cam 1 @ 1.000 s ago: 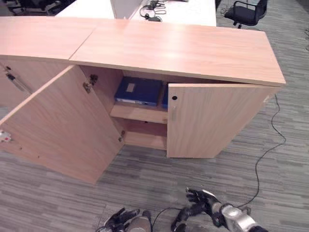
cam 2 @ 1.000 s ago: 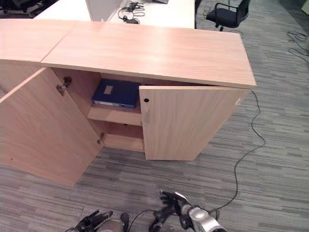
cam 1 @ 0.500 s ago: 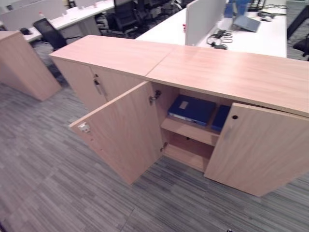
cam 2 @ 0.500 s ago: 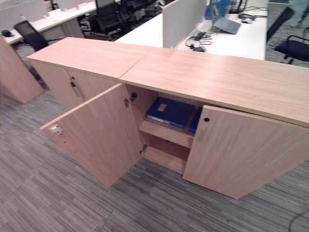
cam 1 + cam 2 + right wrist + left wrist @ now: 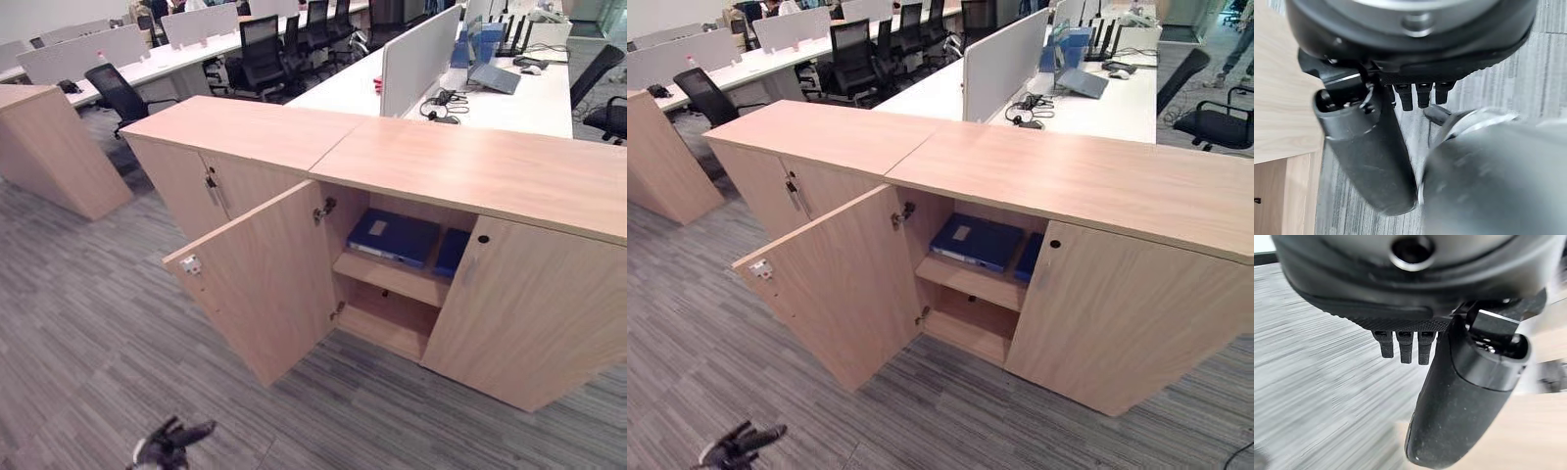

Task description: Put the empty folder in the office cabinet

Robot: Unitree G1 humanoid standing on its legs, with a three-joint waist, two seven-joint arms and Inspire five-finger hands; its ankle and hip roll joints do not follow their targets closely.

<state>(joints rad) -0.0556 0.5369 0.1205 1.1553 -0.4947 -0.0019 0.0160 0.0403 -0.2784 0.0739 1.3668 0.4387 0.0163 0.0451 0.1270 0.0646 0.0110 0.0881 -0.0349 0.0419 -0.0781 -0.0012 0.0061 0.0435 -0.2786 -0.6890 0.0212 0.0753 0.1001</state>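
The office cabinet (image 5: 460, 166) stands on grey striped carpet (image 5: 88, 333), w/ its left door (image 5: 260, 284) swung wide open toward the camera and its right door (image 5: 534, 313) shut. A latch plate (image 5: 189, 264) sits on the inner face of the open door near its free edge. Inside, a blue folder (image 5: 394, 238) lies flat on the upper shelf (image 5: 387, 277), label patch facing up; a second blue item (image 5: 452, 253) lies just beside it on the right, partly hidden behind the right door. The lower compartment (image 5: 382, 318) shows bare wood. A second cabinet unit (image 5: 211, 162) adjoins on the left, doors shut, w/ a handle (image 5: 211, 188) on its front. Behind the cabinets are white benches (image 5: 451, 83) w/ a divider panel (image 5: 416, 54), a laptop (image 5: 490, 73) and cables (image 5: 441, 98); black office chairs (image 5: 260, 49) stand further back. Left robot hand (image 5: 168, 443) shows low over the carpet, well apart from the cabinet, fingers spread and grasping nothing; the left wrist view gives the same reading, fingers (image 5: 1403, 345) straight, thumb (image 5: 1459, 401) extended. Right robot hand (image 5: 1420, 93): in its wrist view fingers hang straight, thumb (image 5: 1369, 156) out, released, nothing held, w/ carpet and a wood panel edge beyond.
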